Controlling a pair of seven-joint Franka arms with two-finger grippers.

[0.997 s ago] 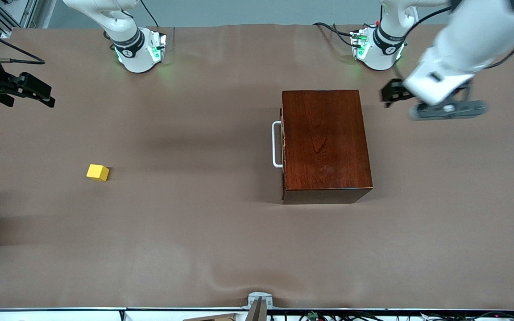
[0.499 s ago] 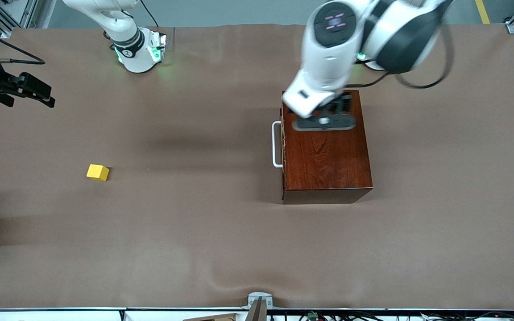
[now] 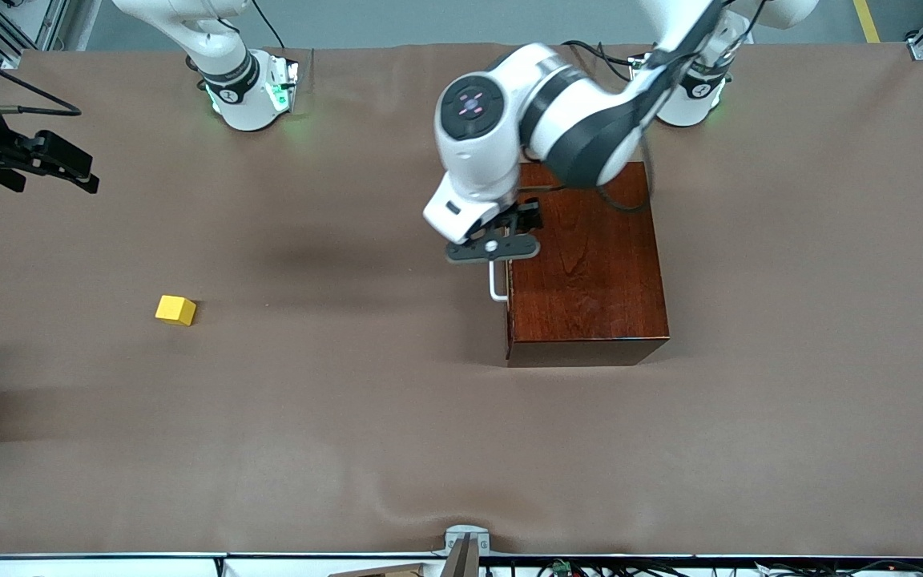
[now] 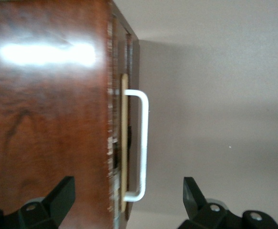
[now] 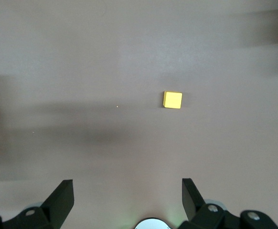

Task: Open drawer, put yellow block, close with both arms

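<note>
L gripper is hung over the handle of the drawer, fingers spread wide, nothing grasped; drawer is seen shut in the dark-red box. R gripper is held high w/ fingers spread, empty, arm waiting. Yellow block is left on the brown table cover, well apart from the box, toward the R arm's end.

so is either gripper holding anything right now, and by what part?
Nothing held. Left gripper is open over the drawer's handle, not gripping it. Right gripper hangs open, off from the yellow block.
</note>
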